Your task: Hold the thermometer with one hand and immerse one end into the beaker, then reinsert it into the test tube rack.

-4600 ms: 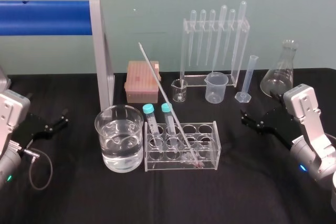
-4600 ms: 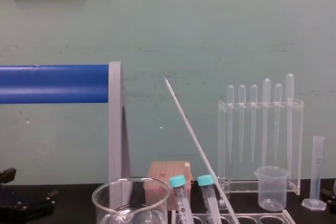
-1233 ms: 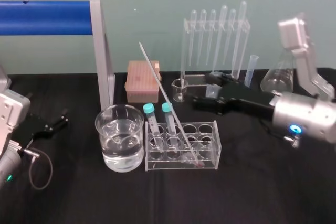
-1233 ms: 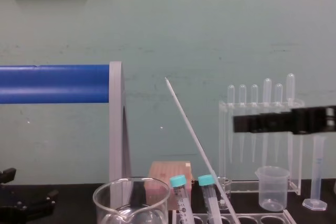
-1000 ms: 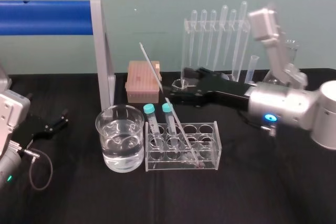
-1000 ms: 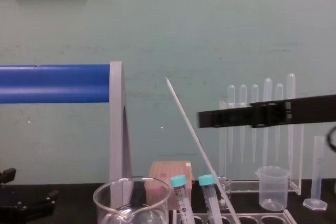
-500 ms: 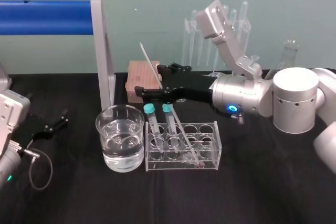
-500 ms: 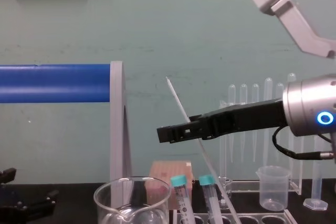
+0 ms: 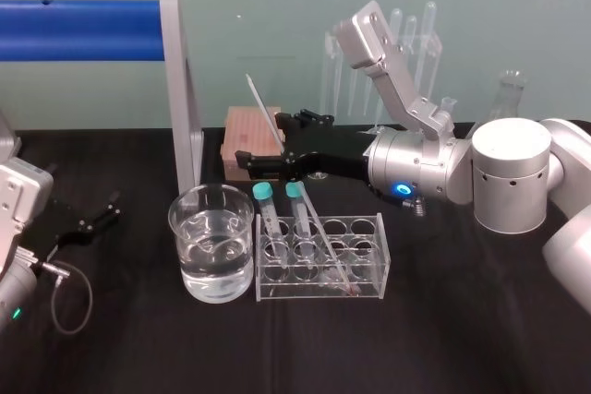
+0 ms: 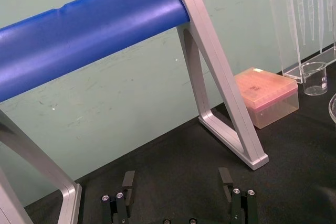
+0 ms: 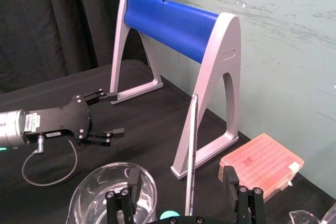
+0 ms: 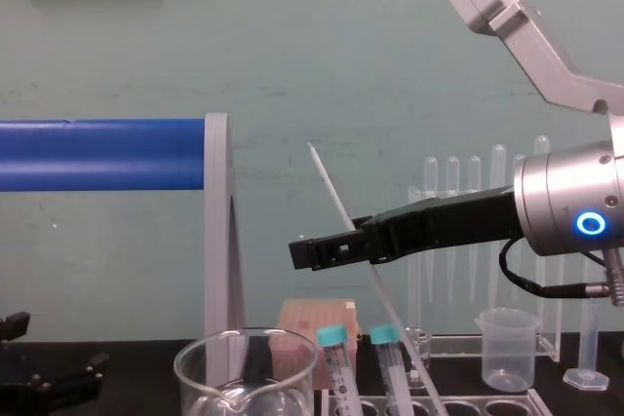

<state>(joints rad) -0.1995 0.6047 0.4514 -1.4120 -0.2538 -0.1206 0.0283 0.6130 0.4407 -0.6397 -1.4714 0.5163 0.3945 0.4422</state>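
Black two-finger right gripper (image 9: 268,139), fingers wide, straddles the long thin glass thermometer (image 9: 262,106) leaning in the clear test tube rack (image 9: 379,248) beside the glass beaker (image 9: 183,265). It should close gently, then lift along the lean. The left gripper (image 9: 96,219) idles open, far left.

The chest view's bottom edge cuts off the lower part of the beaker (image 12: 244,377), most of the rack (image 12: 468,406) and the foot of the thermometer (image 12: 331,194), and in the head view the right arm (image 9: 406,103) hides much of the pipette stand (image 9: 328,71)
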